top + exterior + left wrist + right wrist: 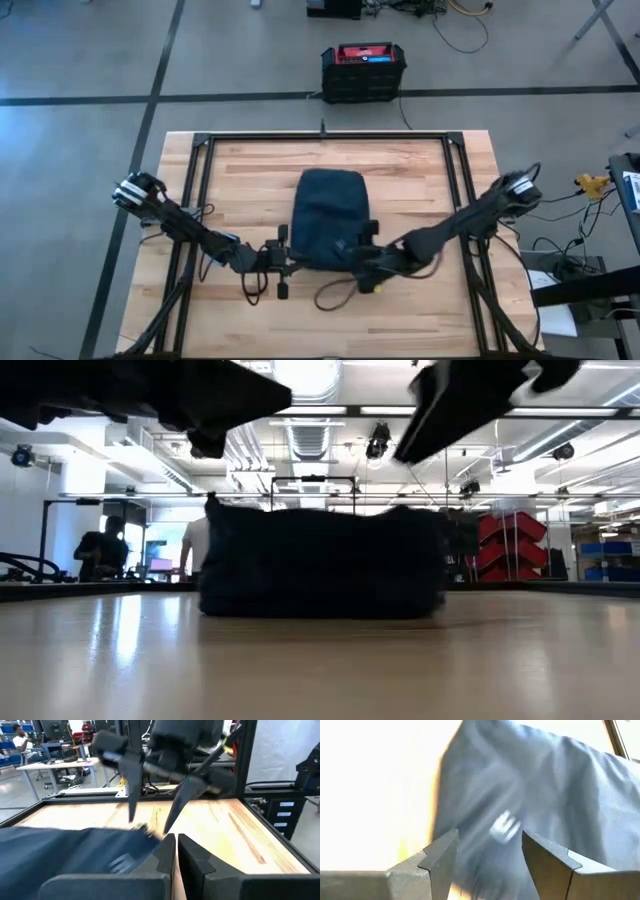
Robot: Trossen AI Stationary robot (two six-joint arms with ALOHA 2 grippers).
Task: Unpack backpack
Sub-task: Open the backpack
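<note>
Overhead, the backpack (330, 218) lies flat near the middle of the pale wooden surface (420, 180), its long side running away from the arms, and both arms reach in from the outer sides toward its near end. The left gripper (282, 262) sits just beside the near left corner of the pack; the right gripper (366, 268) is at the near right corner.

From surface height the pack (322, 563) is only a dark, low mound, with the two arms as black shapes crossing above it. This level view shows the room behind: bright ceiling strip lights, red shelving (510, 545) at the right, and a person (100, 550) standing far off at the left.

The left wrist camera gives what the top view cannot: its own fingers (165, 862) pressed together with nothing between them, navy fabric (70, 855) lying just beside them, and the other arm's gripper (150, 817) hanging across from it with fingers spread, tips down near the cloth. A seated person (20, 742) at a desk shows far behind.

The right wrist camera looks down on blurred blue fabric (545, 795) with its fingers (440, 857) held apart, gripping nothing that I can make out. Between them sits a small pale logo (506, 827), too smeared to read.

On the floor beyond the surface stands a black box with a red top (363, 70); any label on it is too small to read. Dark lines cross the grey floor (80, 60).
</note>
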